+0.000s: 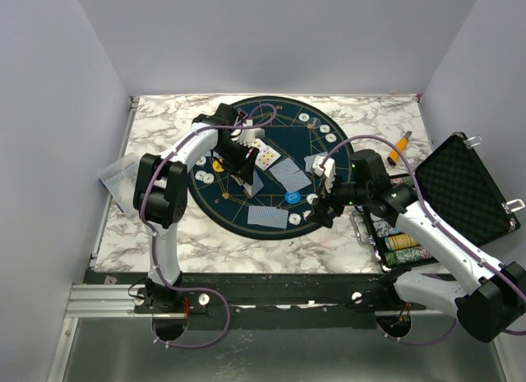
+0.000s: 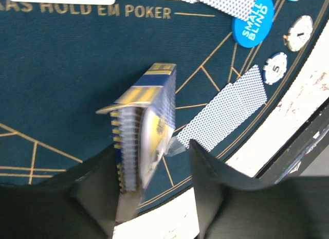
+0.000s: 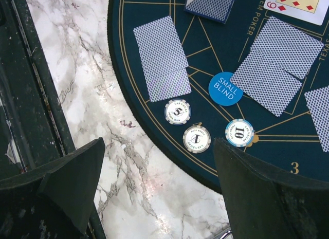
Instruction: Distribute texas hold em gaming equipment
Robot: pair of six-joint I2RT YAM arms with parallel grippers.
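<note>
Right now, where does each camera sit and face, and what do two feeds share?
Top external: above, behind the bases, looking down on the poker mat; both arms show.
Left wrist: on the left arm, down onto a card pack; left gripper frames it.
Right wrist: on the right arm, down onto three chips; right gripper open.
Shared: both wrists see the small blind button.

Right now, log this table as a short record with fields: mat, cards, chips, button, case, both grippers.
mat: round dark poker mat on a marble table
cards: face-down cards in pairs on the mat; others face-up
chips: groups of chips near the mat's edge
button: blue button beside the chips
case: case open, at the table's right
left gripper: open around a card deck standing on edge
right gripper: open, empty, above the mat's edge
</note>
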